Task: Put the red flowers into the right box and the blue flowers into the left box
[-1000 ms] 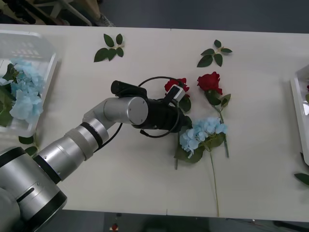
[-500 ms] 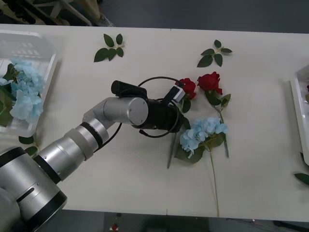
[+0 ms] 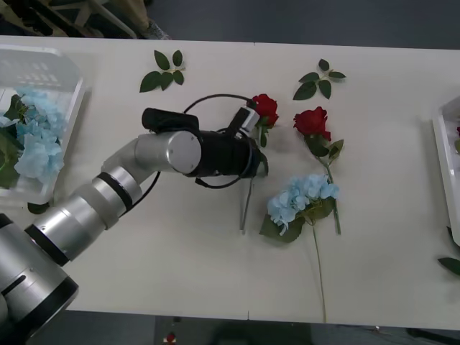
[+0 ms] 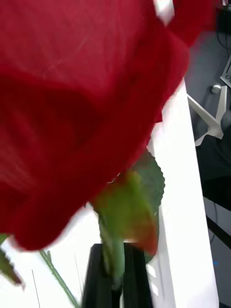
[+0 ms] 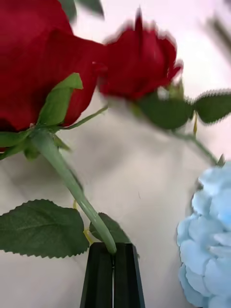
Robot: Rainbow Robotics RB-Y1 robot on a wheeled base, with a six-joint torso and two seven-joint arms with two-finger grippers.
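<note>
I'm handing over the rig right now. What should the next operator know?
Left tool: shut on the stem of the held rose, mid-table.
Right tool: shut on the stem of a third rose; I cannot tell where it is relative to the boxes.
On the table: a second rose, with the loose blue flower just in front of it.
Done: boxed blue flowers lie in the left box.
Left: both held roses and the second rose go to the right box. The loose blue flower goes to the left box.
</note>
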